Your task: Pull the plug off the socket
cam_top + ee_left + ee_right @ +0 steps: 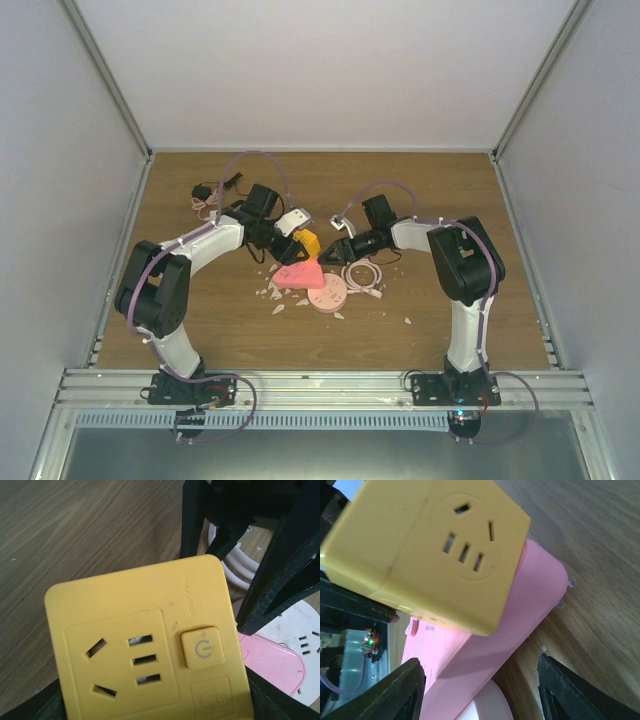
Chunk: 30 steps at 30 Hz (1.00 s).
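Observation:
The flat pink triangular socket [297,273] lies mid-table, and it also shows in the right wrist view [520,615] and the left wrist view [272,662]. A yellow cube plug [308,243] with outlet slots and a power button sits against the socket's top face [435,555]. My left gripper [297,234] is shut on the yellow cube [145,640], with its jaws on the cube's two sides [155,702]. My right gripper [331,252] is open, its jaws standing either side of the socket's edge [480,695] without touching it.
A round pink-and-white disc [326,295] lies just in front of the socket. A coiled white cable [363,277] lies to its right. A black adapter with a cord [205,195] is at the back left. Small white scraps [277,308] are scattered around.

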### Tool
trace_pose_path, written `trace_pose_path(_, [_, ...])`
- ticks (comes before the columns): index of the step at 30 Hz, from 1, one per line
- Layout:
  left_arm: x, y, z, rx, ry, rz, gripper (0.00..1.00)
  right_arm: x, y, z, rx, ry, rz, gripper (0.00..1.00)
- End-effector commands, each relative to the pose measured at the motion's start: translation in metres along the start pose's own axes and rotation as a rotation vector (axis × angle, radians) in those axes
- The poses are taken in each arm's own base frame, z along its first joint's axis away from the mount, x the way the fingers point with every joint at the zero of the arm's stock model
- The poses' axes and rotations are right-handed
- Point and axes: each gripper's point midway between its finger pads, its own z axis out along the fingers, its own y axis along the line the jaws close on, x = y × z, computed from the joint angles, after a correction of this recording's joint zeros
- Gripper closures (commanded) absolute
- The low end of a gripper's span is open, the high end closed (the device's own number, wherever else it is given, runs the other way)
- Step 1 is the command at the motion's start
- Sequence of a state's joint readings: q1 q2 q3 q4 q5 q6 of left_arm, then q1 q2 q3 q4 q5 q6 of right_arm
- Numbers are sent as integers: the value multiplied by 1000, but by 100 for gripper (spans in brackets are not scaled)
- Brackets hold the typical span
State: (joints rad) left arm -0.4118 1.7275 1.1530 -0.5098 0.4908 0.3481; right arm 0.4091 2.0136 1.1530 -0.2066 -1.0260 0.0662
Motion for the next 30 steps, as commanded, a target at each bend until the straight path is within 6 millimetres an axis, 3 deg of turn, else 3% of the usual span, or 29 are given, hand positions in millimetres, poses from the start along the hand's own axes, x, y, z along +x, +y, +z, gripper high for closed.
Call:
trace_pose_path(1, [-20,-10,-12,1,-88,47,67,-3,3,4,-86,-13,62,39])
trace_pose_path(8, [-23,-7,-12,-14,-102,34,69,4,6,8,-161,-7,120,46])
trace_pose_path(21, [-21,-7,-8,-9,-118,4,71,21,6,23,-196,33,160,50])
trace_pose_path(30, [-23,-6,-9,-20,-128,6,71,18,11,24,-239,36,179,60])
